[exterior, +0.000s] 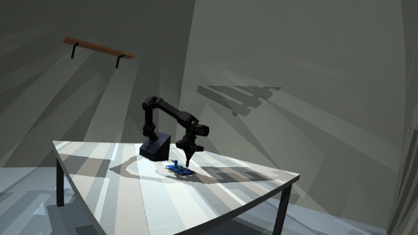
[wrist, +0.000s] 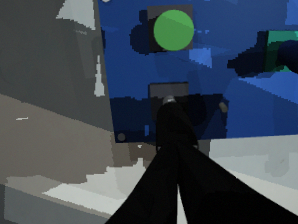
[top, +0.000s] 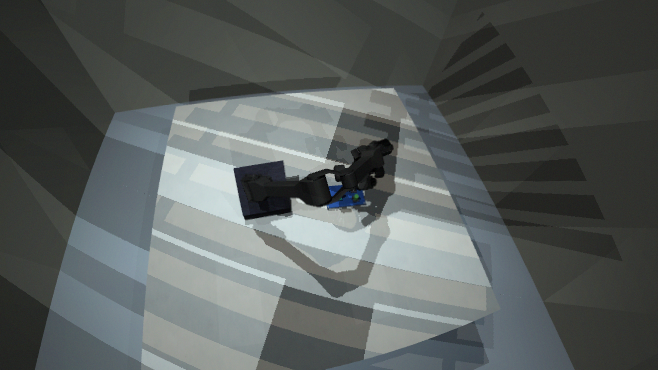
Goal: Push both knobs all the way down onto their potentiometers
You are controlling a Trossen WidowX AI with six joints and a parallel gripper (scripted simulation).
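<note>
The blue circuit board [top: 333, 205] [exterior: 187, 173] [wrist: 125, 80] stands on the table. A green knob [top: 356, 197] [exterior: 180, 167] [wrist: 173, 30] sits over a dark square potentiometer. A dark blue knob [exterior: 175, 162] [wrist: 290, 54] stands over a green base, cut off by the wrist view's right edge. My gripper [exterior: 187, 166] [wrist: 174, 150] is shut, with nothing seen between the fingers. Its tips are over a second dark square part [wrist: 156, 95], where a small grey tip shows. The fingers hide part of this square; contact cannot be told. How far down the knobs sit is unclear.
The arm's dark base block [top: 267, 211] [exterior: 154, 152] stands beside the board. A small pale peg [wrist: 223, 107] stands on the board right of the fingertips. A wooden shelf [exterior: 98, 48] hangs on the far wall. Striped shadows cross the table and board.
</note>
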